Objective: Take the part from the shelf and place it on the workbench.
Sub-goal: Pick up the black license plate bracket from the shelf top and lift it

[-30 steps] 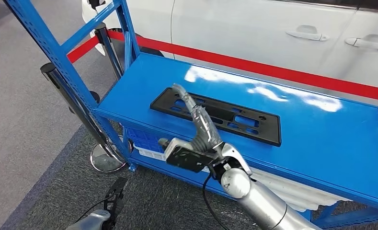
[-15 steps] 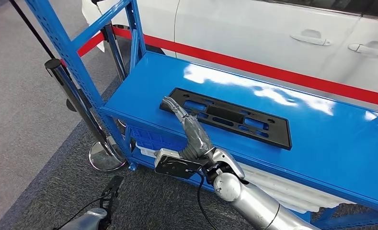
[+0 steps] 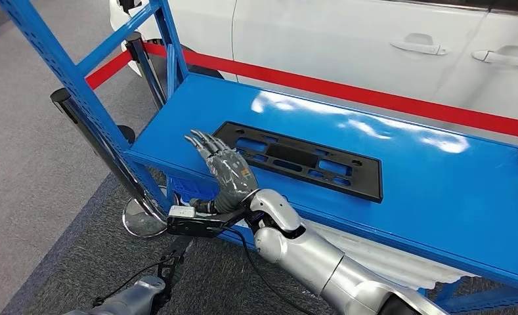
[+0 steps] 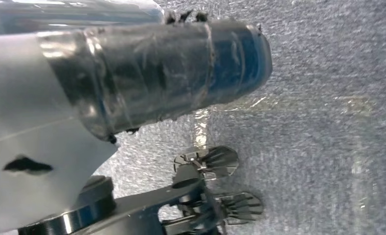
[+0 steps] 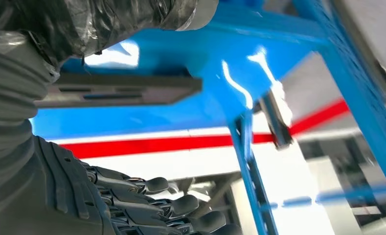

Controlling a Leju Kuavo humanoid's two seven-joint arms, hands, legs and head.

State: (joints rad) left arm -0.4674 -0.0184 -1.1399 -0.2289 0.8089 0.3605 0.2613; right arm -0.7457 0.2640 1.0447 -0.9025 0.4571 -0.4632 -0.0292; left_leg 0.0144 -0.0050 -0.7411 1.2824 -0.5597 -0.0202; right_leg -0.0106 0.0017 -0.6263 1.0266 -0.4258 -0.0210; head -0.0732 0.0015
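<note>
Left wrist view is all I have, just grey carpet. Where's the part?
Observer: The black part lies flat on top of the blue shelf; nothing holds it.
Operator: Right hand?
Observer: The right hand is over the shelf's near edge, fingers spread and empty, beside the part's left end in the head view. I cannot tell if they touch.
Operator: Anything behind the shelf?
Observer: A white car, with a red band running along in front of it.

Flat black slotted part [image 3: 300, 159] on the blue shelf [image 3: 433, 190]
</note>
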